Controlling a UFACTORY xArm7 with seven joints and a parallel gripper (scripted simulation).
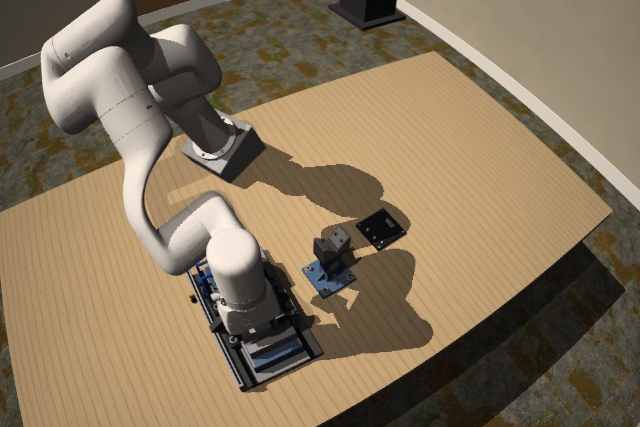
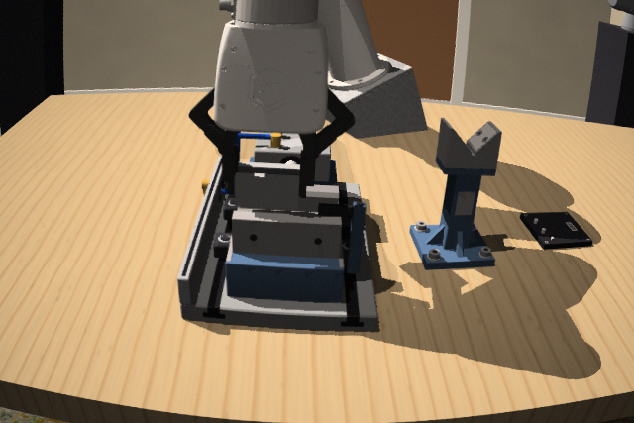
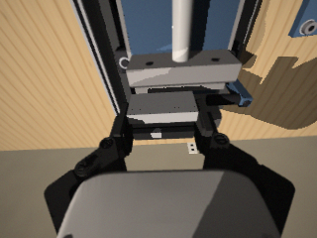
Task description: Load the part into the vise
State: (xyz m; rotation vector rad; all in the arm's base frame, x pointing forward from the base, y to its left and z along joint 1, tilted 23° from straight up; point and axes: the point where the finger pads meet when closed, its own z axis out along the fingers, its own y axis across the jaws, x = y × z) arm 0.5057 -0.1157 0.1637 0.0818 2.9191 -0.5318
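My gripper is shut on the part, a grey block, and grips it across its ends. It holds the part low over the vise, between the two jaws. In the wrist view the part lies just short of the moving jaw, which sits on the white cylinder rod. The fixed jaw stands behind the part, mostly hidden. The blue work stop points in from the right, with a gap to the part's end. I cannot tell whether the part touches the low bars. The black infeed plate is empty.
The V-block stands on its blue base to the right of the vise, with nothing in it. In the overhead view the arm's wrist covers most of the vise. The robot base is behind.
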